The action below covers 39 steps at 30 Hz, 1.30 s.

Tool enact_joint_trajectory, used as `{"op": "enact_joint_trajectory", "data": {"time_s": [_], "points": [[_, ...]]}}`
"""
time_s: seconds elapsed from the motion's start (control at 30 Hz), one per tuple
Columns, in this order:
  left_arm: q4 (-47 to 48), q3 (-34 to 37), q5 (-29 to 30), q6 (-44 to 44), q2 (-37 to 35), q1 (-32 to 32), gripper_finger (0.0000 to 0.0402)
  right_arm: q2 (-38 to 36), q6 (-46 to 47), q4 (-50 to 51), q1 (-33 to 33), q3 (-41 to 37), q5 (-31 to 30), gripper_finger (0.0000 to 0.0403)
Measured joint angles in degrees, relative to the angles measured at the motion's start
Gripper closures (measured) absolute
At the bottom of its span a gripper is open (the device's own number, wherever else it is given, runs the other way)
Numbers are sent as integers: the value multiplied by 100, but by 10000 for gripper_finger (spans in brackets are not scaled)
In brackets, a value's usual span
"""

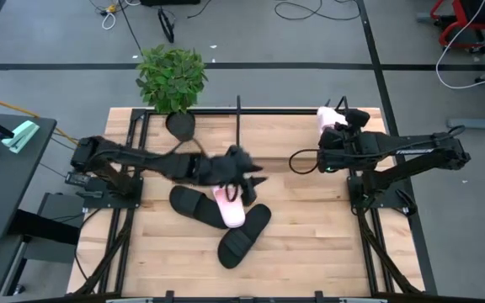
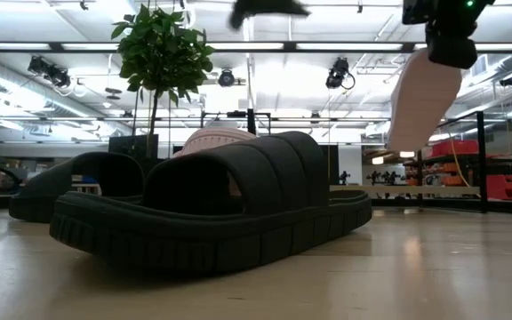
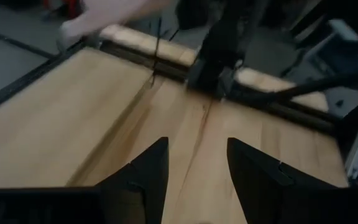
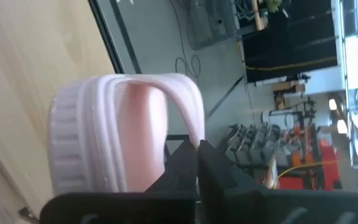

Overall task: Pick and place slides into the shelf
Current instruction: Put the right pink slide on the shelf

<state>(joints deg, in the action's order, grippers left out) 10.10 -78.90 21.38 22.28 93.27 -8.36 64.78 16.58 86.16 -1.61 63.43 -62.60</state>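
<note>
So we count four slides: two pale pink, two black, all chunky ribbed open-toe slip-ons with one wide strap. Right gripper (image 1: 328, 128) is clamped shut on the strap of one pink slide (image 1: 331, 118), held in the air near the table's back right corner; in the low view it hangs heel-down, sole pale and flat. The other pink slide (image 1: 229, 206) lies mid-table, wedged between the two black ones: one black slide (image 1: 194, 203) just left of it, the second black slide (image 1: 244, 236) angled toward the front, both touching it. Left gripper (image 1: 244, 172) hovers above that pile, jaws parted, nothing between them. The shelf (image 1: 237, 114) we only make out as a thin black upright rod at the back edge. One potted plant (image 1: 172, 77) sits at back left.
</note>
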Motion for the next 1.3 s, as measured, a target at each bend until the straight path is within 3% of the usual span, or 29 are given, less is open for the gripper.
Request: {"op": "enact_joint_trajectory", "data": {"time_s": [0.33, 0.5, 0.87, 1.07, 1.3], "points": [[-2026, 2095, 723, 577, -897, -657, 237, 163, -1205, -714, 286, -15, 117, 403], [-2760, 2763, 1216, 710, -1168, -939, 239, 165, -1577, -1066, 543, -240, 106, 403], [-3019, 3139, 1978, 709, -1141, -1435, 241, 161, -2801, -2676, 1107, -1315, 133, 403], [-2939, 3255, 2631, 837, -1141, -1685, 241, 161, -3142, -3157, 1432, -1687, 168, 403], [-2673, 3254, 2886, 1003, -1141, -1779, 245, 161, -3451, -3572, 1550, -1826, 328, 403]]}}
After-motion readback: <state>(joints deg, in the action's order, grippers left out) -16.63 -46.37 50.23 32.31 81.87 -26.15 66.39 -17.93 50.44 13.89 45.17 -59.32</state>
